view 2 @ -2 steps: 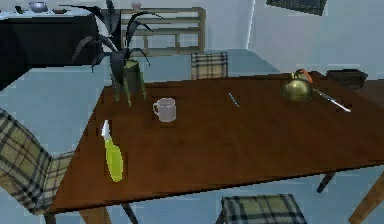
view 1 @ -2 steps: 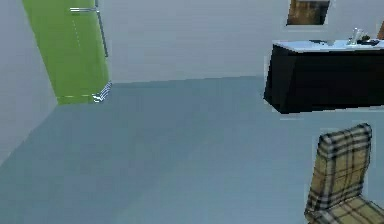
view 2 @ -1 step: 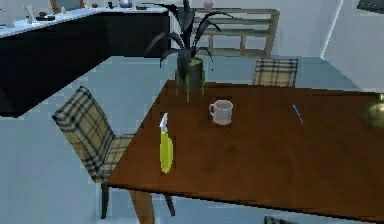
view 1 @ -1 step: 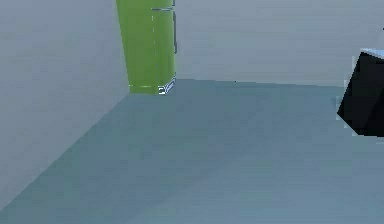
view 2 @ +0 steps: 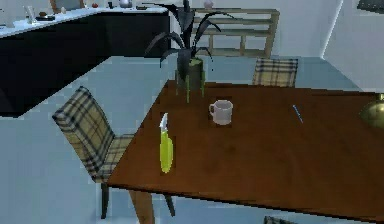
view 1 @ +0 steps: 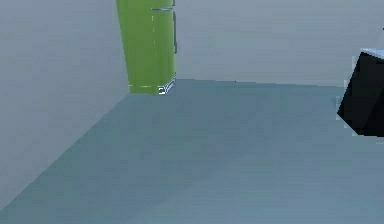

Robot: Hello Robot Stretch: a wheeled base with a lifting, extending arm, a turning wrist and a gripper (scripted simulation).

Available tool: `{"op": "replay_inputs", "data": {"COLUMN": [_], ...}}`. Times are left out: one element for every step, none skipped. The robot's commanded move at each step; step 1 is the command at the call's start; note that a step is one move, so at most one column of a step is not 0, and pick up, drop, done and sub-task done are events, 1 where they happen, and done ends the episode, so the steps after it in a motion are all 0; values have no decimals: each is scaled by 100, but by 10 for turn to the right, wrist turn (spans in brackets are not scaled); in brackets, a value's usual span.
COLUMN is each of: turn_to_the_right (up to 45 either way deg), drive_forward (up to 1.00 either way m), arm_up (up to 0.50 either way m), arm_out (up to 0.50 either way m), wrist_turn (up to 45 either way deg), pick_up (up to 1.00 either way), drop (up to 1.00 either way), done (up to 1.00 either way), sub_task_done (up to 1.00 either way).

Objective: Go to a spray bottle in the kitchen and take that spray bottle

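Spray bottle [view 2: 165, 148] rests on brown table [view 2: 290, 165], near white mug [view 2: 221, 111]

Home kitchen — fridge [view 1: 150, 42], dining table [view 2: 270, 150]

The table [view 2: 290, 150] was smooth brown wood. The chair [view 2: 88, 122] wore plaid cloth. The yellow bottle [view 2: 166, 150] looked like glossy plastic. The green fridge [view 1: 146, 40] shone.

Yellow with a white head is shown on the spray bottle [view 2: 165, 150], tan plaid on the chair [view 2: 85, 122], brown on the table [view 2: 270, 160], green on the fridge [view 1: 148, 45].
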Motion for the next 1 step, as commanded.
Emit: {"op": "replay_inputs", "data": {"turn_to_the_right": [0], "drive_forward": [0], "arm_up": [36], "arm_out": [0], "wrist_turn": [0], "pick_up": [0], "drop": [0], "done": [0], "sub_task_done": [0]}}
